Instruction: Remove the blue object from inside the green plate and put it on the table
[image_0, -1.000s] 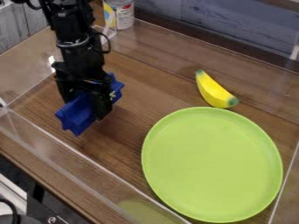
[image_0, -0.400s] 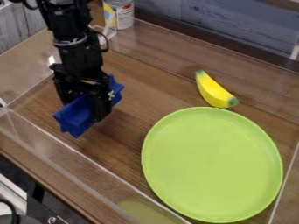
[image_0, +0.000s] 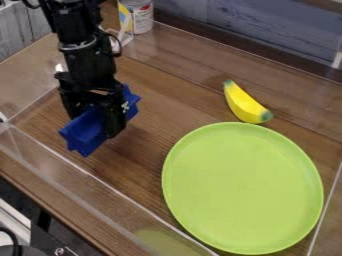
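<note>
The blue object (image_0: 87, 130) is at the left of the table (image_0: 174, 100), held low over or resting on the wood between the fingers of my black gripper (image_0: 91, 112). The gripper comes down from the upper left and is shut around the piece's middle. I cannot tell whether the lower end touches the tabletop. The green plate (image_0: 242, 184) lies at the lower right with nothing in it, well apart from the gripper.
A yellow banana (image_0: 245, 102) lies just behind the plate. A container stands at the back left. Clear acrylic walls (image_0: 34, 145) run along the left and front edges, close to the blue piece.
The gripper with the blue object has shifted very slightly left; otherwise nothing has moved.
</note>
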